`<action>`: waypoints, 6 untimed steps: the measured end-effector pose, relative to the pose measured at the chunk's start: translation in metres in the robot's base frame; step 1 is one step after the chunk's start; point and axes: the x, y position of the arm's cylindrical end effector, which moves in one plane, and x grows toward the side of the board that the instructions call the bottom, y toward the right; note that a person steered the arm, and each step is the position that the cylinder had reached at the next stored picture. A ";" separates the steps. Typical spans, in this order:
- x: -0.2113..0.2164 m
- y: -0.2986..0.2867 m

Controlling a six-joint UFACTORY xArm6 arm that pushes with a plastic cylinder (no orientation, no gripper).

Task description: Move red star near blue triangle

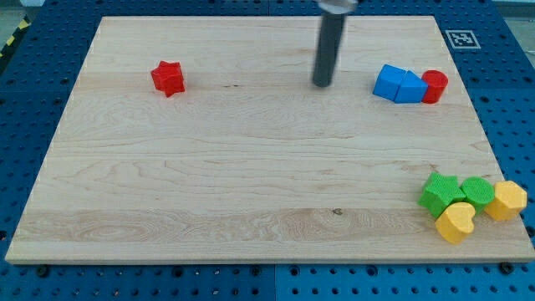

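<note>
The red star [168, 78] lies on the wooden board [251, 167] at the view's upper left. The blue triangle [411, 87] sits at the upper right, pressed between a blue block [388, 82] on its left and a red cylinder [435, 86] on its right. My tip [322, 84] stands on the board between them, far to the right of the red star and about 80 pixels left of the blue block. It touches no block.
At the lower right a cluster holds a green star [440, 194], a green block [477, 191], a yellow heart [456, 221] and a yellow block [506, 200]. A marker tag [461, 38] sits by the board's upper right corner.
</note>
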 end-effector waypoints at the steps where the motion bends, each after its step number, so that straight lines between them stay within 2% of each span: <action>1: -0.019 -0.081; 2: -0.046 -0.163; 3: -0.044 -0.245; 4: -0.036 -0.274; 6: -0.012 -0.234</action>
